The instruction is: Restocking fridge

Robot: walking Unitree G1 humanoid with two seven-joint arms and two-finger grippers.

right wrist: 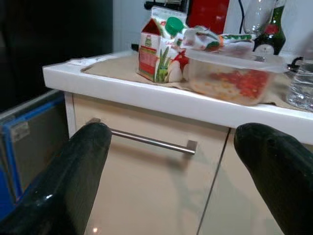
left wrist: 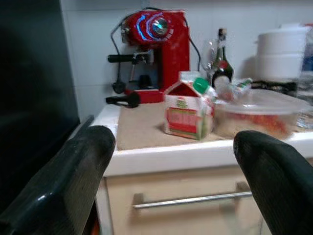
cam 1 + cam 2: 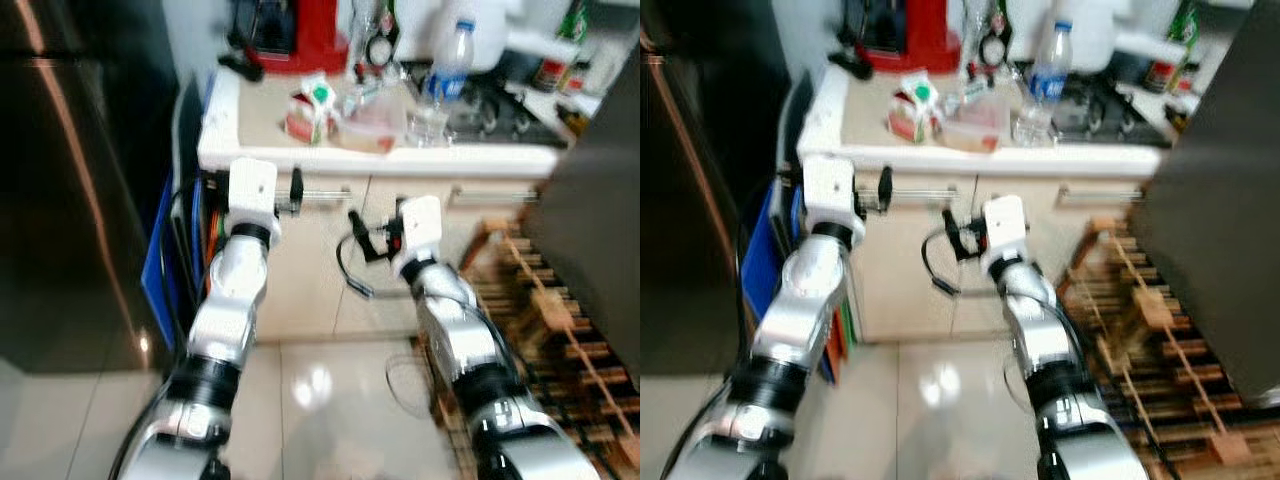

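A small milk carton [image 3: 310, 112] with a green cap stands on the white counter [image 3: 230, 140]. Beside it sits a clear lidded food container [image 3: 370, 128], and a water bottle [image 3: 447, 70] stands further right. My left gripper [image 3: 296, 190] is raised in front of the cabinet drawer, just above the counter's height, open and empty. In the left wrist view the carton [image 2: 188, 110] is straight ahead between its fingers [image 2: 63, 181]. My right gripper [image 3: 365, 235] hangs lower before the cabinet door, also open and empty; it faces the carton [image 1: 159, 49] and container [image 1: 230, 73].
The dark fridge [image 3: 80, 180] stands shut on the left, with a blue panel [image 3: 160, 260] wedged beside the cabinet. A red coffee machine [image 3: 290, 35] and bottles crowd the counter's back. A wooden rack [image 3: 540, 300] and a dark surface [image 3: 600, 200] stand on the right.
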